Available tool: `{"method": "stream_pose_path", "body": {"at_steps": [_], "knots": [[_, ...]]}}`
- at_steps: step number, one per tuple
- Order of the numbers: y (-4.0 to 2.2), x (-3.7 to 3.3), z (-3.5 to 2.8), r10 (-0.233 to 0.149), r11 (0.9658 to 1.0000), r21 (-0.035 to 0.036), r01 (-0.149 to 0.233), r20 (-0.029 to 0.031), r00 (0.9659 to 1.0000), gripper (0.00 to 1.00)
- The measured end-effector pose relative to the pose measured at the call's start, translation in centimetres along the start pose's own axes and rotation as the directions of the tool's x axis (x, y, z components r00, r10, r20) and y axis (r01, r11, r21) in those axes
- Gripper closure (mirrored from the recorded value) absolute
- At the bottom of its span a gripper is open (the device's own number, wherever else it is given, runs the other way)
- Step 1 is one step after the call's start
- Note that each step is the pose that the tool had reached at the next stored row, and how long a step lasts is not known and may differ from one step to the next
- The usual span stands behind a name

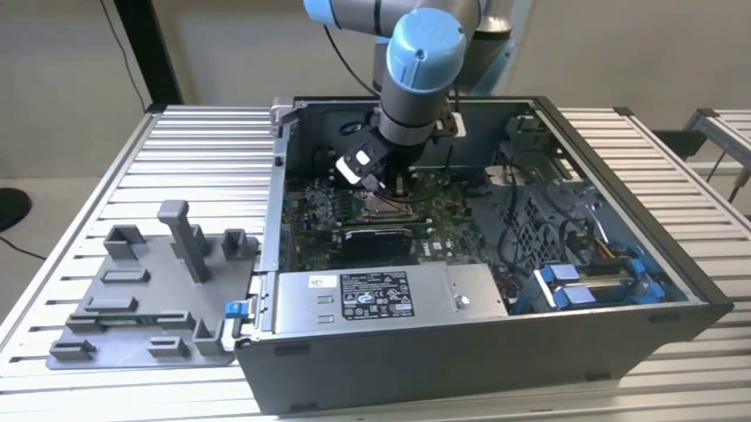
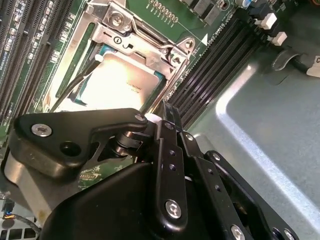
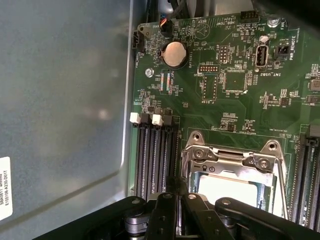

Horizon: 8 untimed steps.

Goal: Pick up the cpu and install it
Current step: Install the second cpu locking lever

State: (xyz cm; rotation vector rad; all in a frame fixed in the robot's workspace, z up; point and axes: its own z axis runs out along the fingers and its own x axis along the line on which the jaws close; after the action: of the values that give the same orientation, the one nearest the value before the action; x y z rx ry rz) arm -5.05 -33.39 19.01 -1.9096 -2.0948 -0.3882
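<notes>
On the exterior view's left, the grey plastic tray (image 1: pixel 147 299) lay on the slatted bench (image 1: pixel 176 158), carrying its upright grey blocks. To its right stood the open computer case (image 1: pixel 470 352), containing the green motherboard (image 1: pixel 340 220), the silver power-supply box (image 1: pixel 382 294) against the near wall, and blue-clipped drive bays (image 1: pixel 599 281) on the exterior view's right.

My hand (image 1: pixel 393 180) was positioned inside the case, directly above the motherboard socket (image 2: pixel 145 45). In the second wrist view, the cpu (image 2: pixel 125 82) sat in the socket, silvery top facing up, framed by the metal bracket. My fingers (image 2: pixel 167 150) appeared drawn together just beside the cpu; I could not tell whether they touched it or gripped anything.

Black memory slots (image 3: pixel 155 155) flanked the socket, with a coin battery (image 3: pixel 175 53) beyond them.
</notes>
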Motion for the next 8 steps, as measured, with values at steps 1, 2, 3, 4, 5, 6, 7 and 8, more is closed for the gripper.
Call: {"method": "stream_pose_path", "body": {"at_steps": [1, 2, 3, 4, 5, 6, 7, 8], "knots": [[0.01, -0.01, 0.04, 0.000, 1.0000, 0.0000, 0.000, -0.0001, 1.0000, 1.00], [0.04, 0.02, 0.15, 0.000, 1.0000, -0.0001, 0.000, -0.0024, 1.0000, 1.00], [0.07, 0.06, 0.23, 0.000, 1.0000, -0.0008, 0.000, -0.0050, 1.0000, 1.00], [0.07, 0.09, 0.29, -0.001, 1.0000, -0.0008, 0.001, -0.0076, 1.0000, 1.00], [0.07, 0.11, 0.36, -0.001, 1.0000, -0.0010, 0.001, -0.0102, 0.9999, 1.00], [0.07, 0.13, 0.42, 0.000, 1.0000, -0.0013, 0.000, -0.0123, 0.9999, 1.00], [0.07, 0.15, 0.47, 0.000, 1.0000, -0.0012, 0.000, -0.0138, 0.9999, 1.00], [0.08, 0.16, 0.51, 0.000, 1.0000, -0.0011, 0.000, -0.0148, 0.9999, 1.00]]}}
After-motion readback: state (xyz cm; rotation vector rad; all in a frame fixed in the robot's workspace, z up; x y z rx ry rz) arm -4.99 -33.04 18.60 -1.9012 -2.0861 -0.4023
